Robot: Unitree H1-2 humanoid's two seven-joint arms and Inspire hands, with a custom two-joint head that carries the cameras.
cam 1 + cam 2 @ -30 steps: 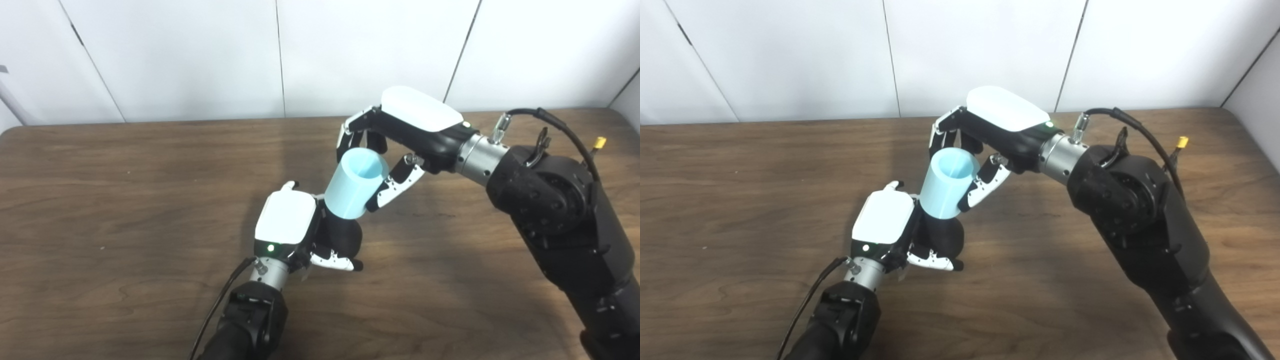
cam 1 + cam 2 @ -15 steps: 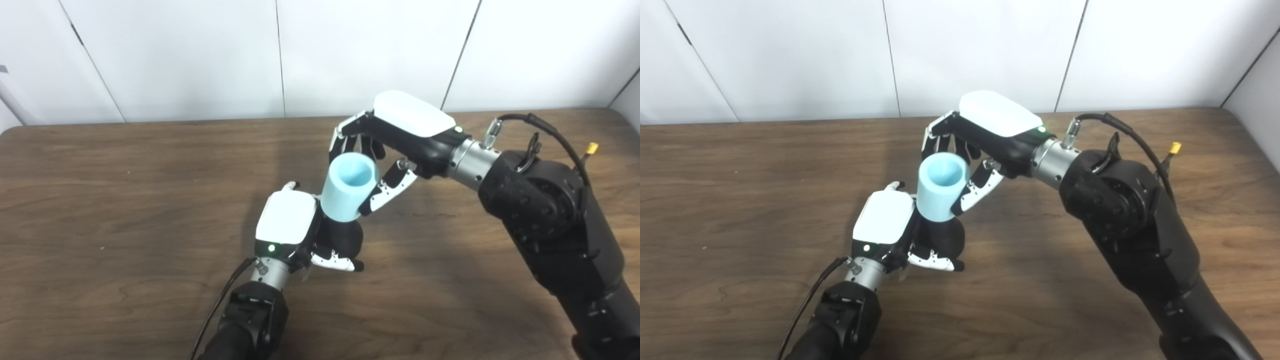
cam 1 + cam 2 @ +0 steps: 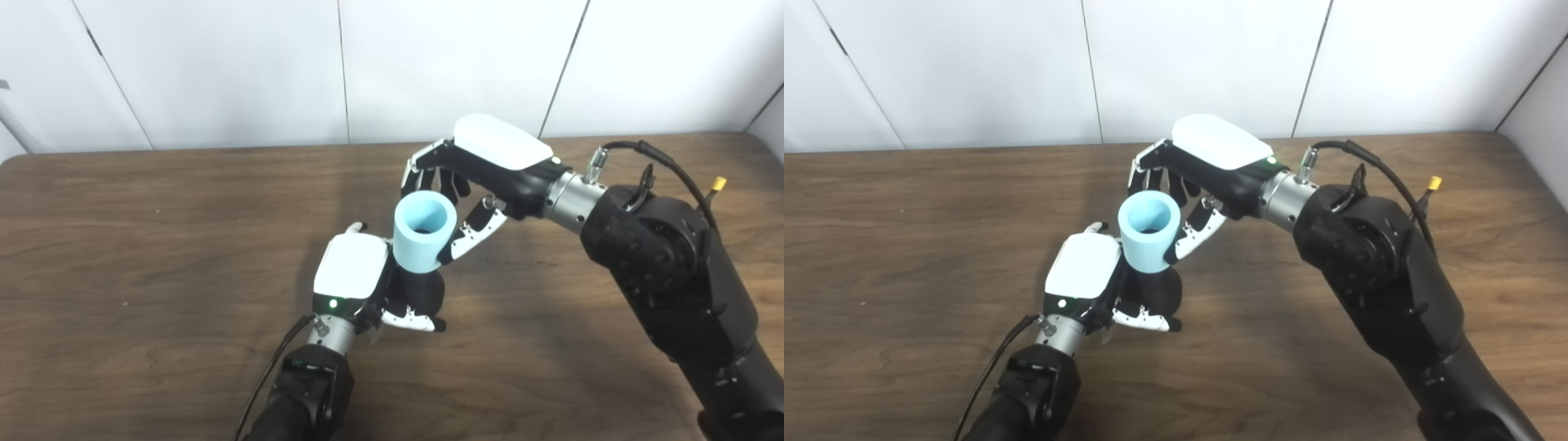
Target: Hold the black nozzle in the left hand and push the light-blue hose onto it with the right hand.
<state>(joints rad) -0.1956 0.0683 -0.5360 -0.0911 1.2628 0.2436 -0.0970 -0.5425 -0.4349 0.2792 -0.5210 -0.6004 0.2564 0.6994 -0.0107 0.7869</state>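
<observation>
Gripping light-blue hose [image 3: 422, 239] in right hand [image 3: 484, 165] — upright axis, directly over black nozzle [image 3: 422, 293] clasped in left hand [image 3: 355, 278].

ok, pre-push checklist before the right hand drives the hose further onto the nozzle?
1. Left hand shut on black nozzle: ok.
2. Right hand shut on light-blue hose: ok, fingers behind it, thumb on its right side.
3. Hose's lower end meets the nozzle: ok.
4. Hose in line with nozzle: cannot tell; dark shows down the bore, the nozzle tip itself is hidden.
5. Seating depth: cannot tell, the joint is covered.
6. Nozzle braced on the table: cannot tell.
</observation>
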